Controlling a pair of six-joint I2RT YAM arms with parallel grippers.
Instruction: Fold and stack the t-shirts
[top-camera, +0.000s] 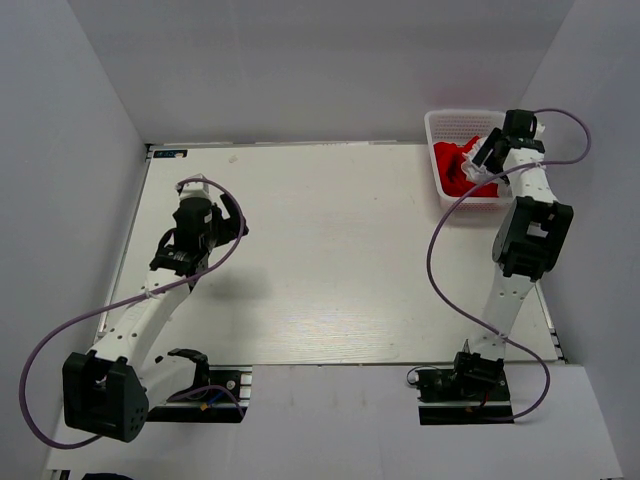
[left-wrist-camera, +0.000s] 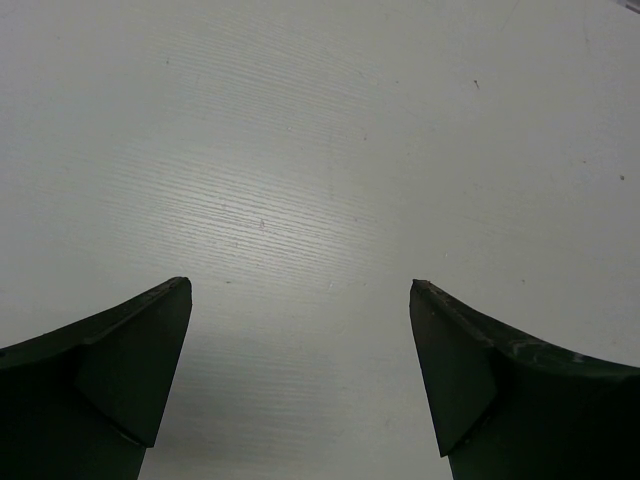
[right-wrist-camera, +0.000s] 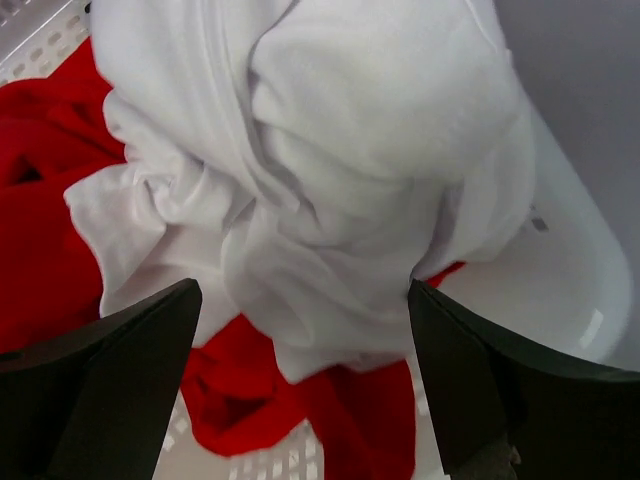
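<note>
The white t-shirt lies crumpled on the red t-shirt, both in the basket at the tabletop's far right corner. The right hand hangs just above them, fingers spread wide, gripping nothing. The left hand, likewise spread, hangs over the tabletop's left side.

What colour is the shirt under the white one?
The shirt is red, clearest in the right wrist view.

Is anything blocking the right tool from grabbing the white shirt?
Nothing visible does. The open right tool hangs directly over the white shirt, which lies on top of the red shirt in the basket.
</note>
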